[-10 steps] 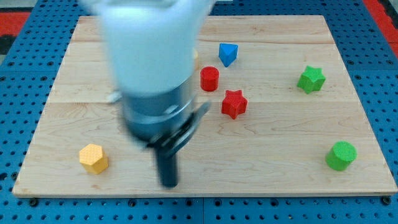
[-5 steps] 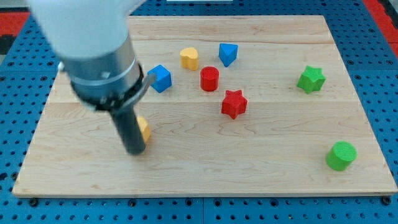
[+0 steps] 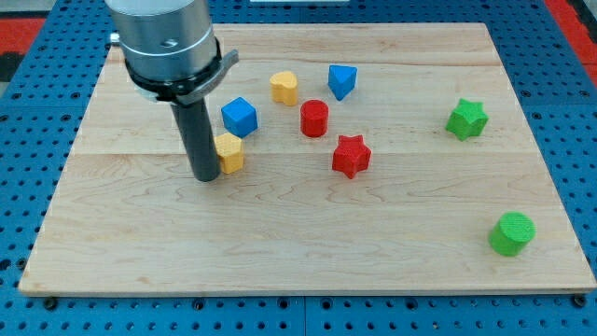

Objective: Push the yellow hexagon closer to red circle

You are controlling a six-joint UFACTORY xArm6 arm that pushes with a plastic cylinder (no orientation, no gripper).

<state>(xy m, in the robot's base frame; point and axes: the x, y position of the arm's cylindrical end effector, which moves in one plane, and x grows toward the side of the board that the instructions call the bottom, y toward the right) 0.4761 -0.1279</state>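
My tip [image 3: 205,176], the bare end of a rod tool that has nothing to clench or release, rests on the table [image 3: 308,252] touching the left side of the yellow hexagon [image 3: 229,151]. That hexagon sits just below the blue cube [image 3: 239,117], with the red circle [image 3: 314,119] up to its right. A yellow heart [image 3: 284,88] lies above them.

pale wood board [image 3: 392,233], matt plastic yellow hexagon [image 3: 229,151]

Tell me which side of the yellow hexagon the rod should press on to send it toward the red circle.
Press its left face, where my tip already sits against the yellow hexagon. The red circle lies right and slightly up, so push rightward, probably aiming just below the blue cube.
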